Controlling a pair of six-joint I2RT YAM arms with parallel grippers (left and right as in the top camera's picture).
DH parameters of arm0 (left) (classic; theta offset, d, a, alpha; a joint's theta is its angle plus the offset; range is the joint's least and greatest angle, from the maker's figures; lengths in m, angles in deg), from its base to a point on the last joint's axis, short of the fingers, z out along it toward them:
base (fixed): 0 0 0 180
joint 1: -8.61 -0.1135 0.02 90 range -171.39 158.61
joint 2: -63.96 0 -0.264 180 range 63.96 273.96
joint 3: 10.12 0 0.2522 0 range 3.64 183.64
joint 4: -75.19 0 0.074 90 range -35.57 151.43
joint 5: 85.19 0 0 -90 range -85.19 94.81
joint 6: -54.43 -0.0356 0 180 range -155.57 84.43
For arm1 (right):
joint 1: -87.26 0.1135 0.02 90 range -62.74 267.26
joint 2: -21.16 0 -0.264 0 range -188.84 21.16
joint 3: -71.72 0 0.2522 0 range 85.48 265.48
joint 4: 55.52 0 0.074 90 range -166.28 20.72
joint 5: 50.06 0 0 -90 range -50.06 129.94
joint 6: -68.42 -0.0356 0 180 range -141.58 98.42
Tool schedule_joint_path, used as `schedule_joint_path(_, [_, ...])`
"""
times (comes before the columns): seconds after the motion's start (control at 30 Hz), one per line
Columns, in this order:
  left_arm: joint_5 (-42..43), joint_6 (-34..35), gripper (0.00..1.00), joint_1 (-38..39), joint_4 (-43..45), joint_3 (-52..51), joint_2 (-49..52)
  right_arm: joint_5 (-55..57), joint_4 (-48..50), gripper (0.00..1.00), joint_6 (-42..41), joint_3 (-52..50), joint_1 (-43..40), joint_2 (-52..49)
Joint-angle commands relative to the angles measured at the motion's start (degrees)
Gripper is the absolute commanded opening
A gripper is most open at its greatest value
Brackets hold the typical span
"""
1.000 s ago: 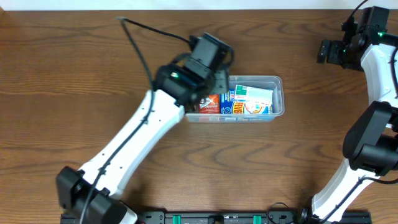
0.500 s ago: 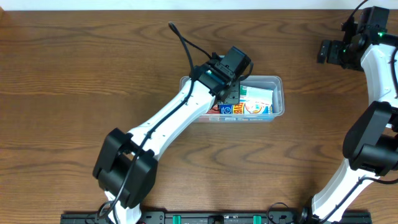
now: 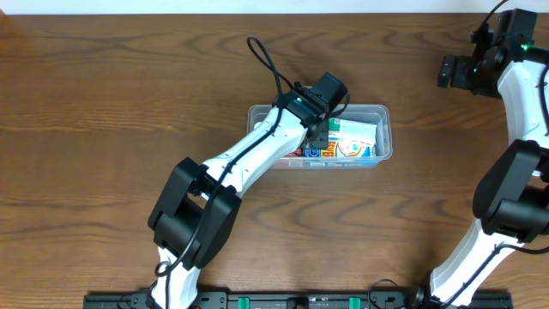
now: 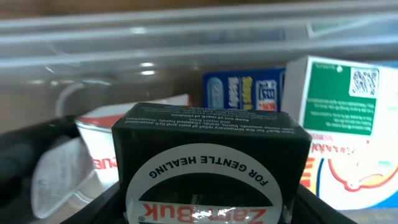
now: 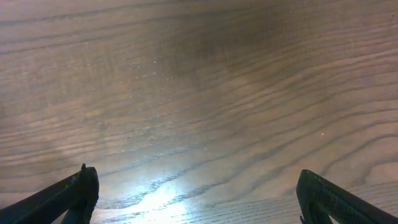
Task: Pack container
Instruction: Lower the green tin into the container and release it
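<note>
The overhead view is bright, even and sharp, with only faint shadows on the table. The right wrist view has a pale glare patch low on the wood and a darker top. In the left wrist view the box is sharp, while the container wall behind it blurs, with small glints.

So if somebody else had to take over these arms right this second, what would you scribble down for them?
Left gripper: shut on a dark box, low over the left half of the clear tub.
Right gripper: open, empty, above bare table at the far right.
Done: a blue box, a green-and-white box and a red-and-white box are in the tub.
Left: probably set the dark box down inside and let go.
</note>
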Motion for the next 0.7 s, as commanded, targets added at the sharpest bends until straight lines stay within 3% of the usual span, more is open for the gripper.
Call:
schedule_joint_path(0.0, [-2.9, 0.3, 0.5, -0.6, 0.3, 1.1, -0.3, 0.2, 0.0, 0.99, -0.3, 0.3, -0.2, 0.0])
schedule_joint_path(0.67, [-2.9, 0.3, 0.5, -0.5, 1.8, 0.9, -0.3, 0.2, 0.0, 0.99, -0.3, 0.3, -0.2, 0.0])
